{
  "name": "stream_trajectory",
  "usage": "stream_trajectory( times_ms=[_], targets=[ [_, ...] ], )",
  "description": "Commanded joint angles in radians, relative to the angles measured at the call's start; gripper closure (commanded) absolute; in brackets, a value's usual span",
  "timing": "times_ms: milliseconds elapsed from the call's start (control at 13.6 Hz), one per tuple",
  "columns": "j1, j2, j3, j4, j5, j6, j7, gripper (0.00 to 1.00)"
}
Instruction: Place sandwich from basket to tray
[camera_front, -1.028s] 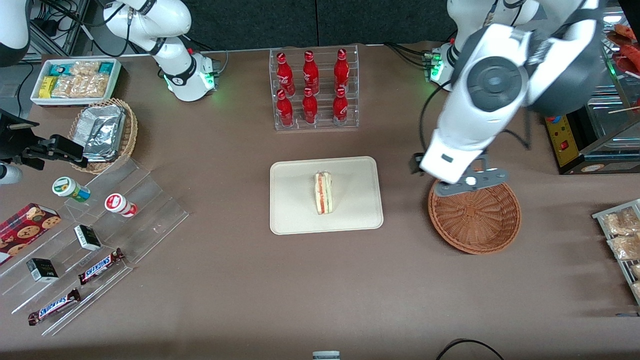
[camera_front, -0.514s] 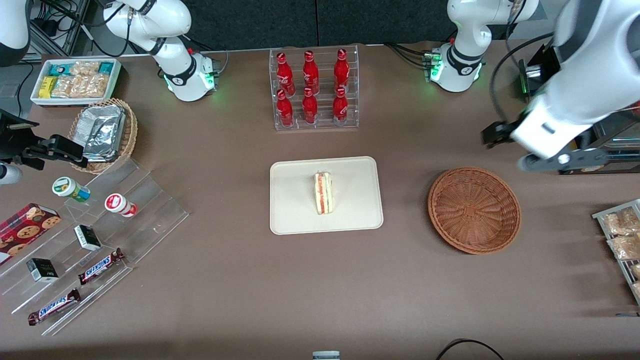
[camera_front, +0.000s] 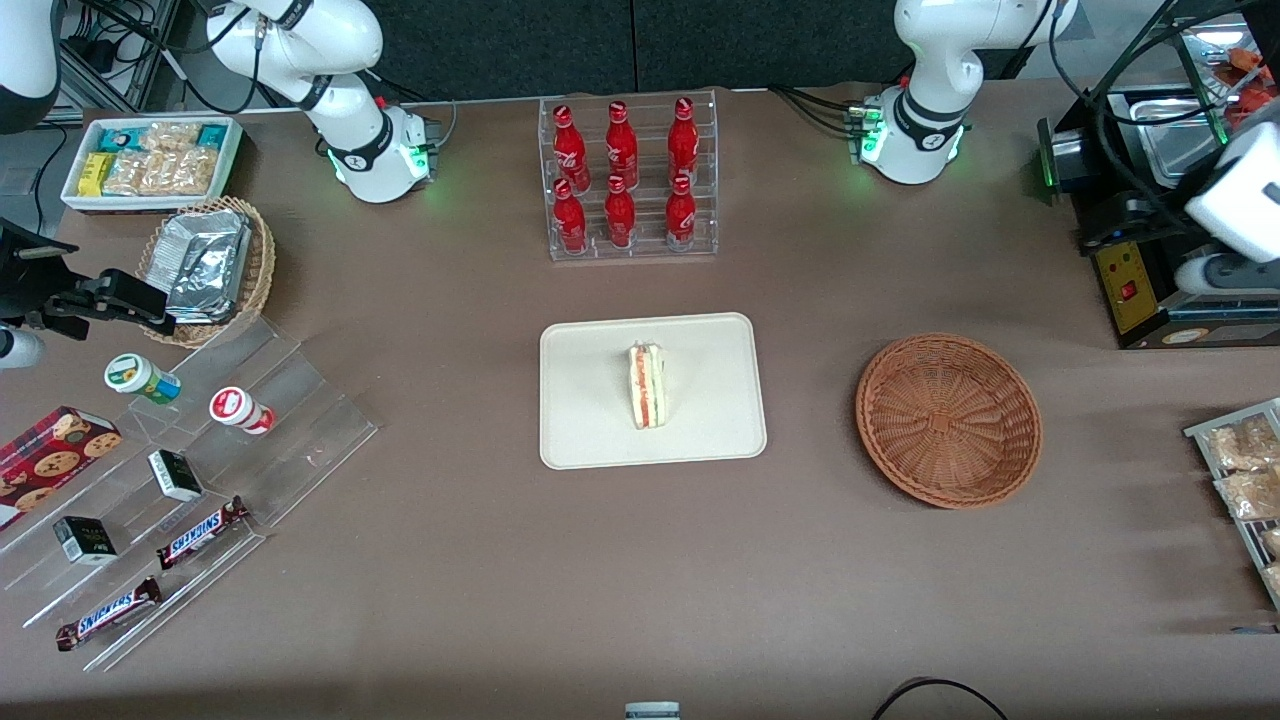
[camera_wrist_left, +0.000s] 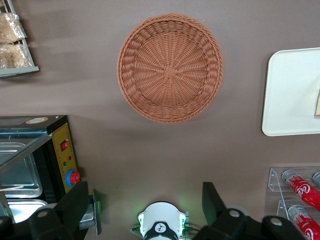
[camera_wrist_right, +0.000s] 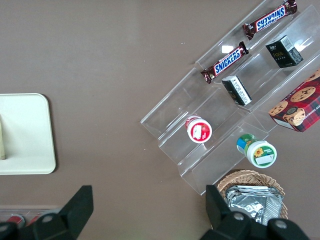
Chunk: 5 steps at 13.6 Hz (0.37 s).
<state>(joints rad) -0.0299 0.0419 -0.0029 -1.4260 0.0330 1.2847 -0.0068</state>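
I have the sandwich (camera_front: 647, 386) lying on the tray (camera_front: 590, 430) near its middle, cut edge with the red and green layers facing up. The basket (camera_front: 948, 420) sits beside the tray toward my working arm's end of the bench (camera_front: 480, 560), apart from the tray, with nothing in it.

My gripper (camera_wrist_left: 145, 210) is high up at the working arm's end, over the black box with the yellow panel (camera_front: 1125, 285), well apart from basket and tray. In the wrist view its fingers (camera_wrist_left: 75, 202) stand wide apart with nothing between them, and I look straight down on the basket (camera_wrist_left: 170, 67) and one end of the tray (camera_wrist_left: 290, 95).

Around the tray: a clear rack of red bottles (camera_front: 625, 180) stands farther from the front camera than the tray. Toward the parked arm's end I see a smaller wicker basket of foil packets (camera_front: 205, 265), a white bin of snacks (camera_front: 150, 160), and clear stepped shelves (camera_front: 190, 490) carrying two small cups, dark little boxes, a cookie box and two Snickers bars (camera_front: 200, 530). At the working arm's end a wire tray of bagged snacks (camera_front: 1240, 470) lies near the basket. Nothing lies on the bench between basket and tray.
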Motion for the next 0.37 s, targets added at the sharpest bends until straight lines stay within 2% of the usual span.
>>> stream_trajectory(
  times_ms=[0,294],
  targets=[
    [-0.005,-0.016,0.012,-0.018,-0.010,-0.001,0.008,0.00],
    [-0.004,0.001,0.012,-0.005,-0.024,0.001,0.008,0.00]
  ],
)
